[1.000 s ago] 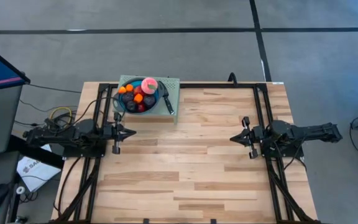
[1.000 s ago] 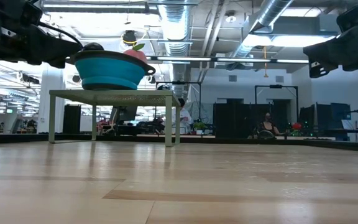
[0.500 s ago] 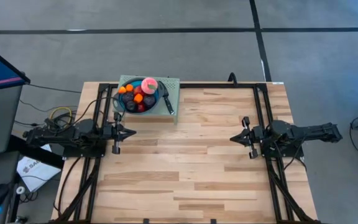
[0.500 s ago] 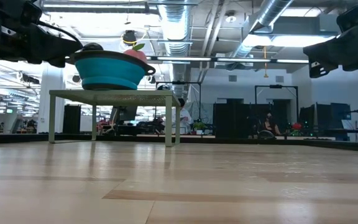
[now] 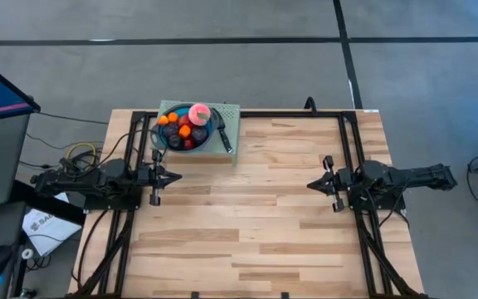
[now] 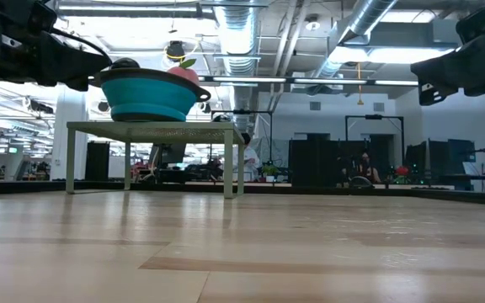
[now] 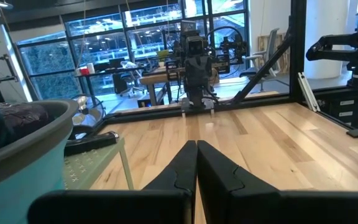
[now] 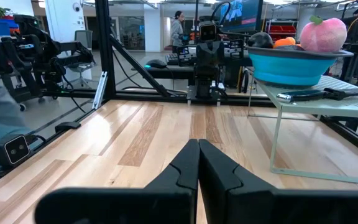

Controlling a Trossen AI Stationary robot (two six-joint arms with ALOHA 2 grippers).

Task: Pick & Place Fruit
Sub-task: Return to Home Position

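The fruit [image 5: 186, 128], red, dark purple, orange pieces and one pink piece [image 5: 199, 114], lies in a blue bowl [image 5: 165, 112] that stands on a pale green raised stand [image 5: 231, 110] at the table's far left. The pink piece also shows in the right wrist view [image 8: 321, 33]. My left gripper [image 5: 177, 176] is shut and empty, level above the table just near of the stand. My right gripper [image 5: 312, 183] is shut and empty at the table's right, facing left.
A long black knife [image 5: 223, 136] lies on the stand to the right of the bowl. The stand has thin legs [image 6: 227, 162]. The wooden table top [image 5: 256, 216] is bare between the two grippers and toward the near edge.
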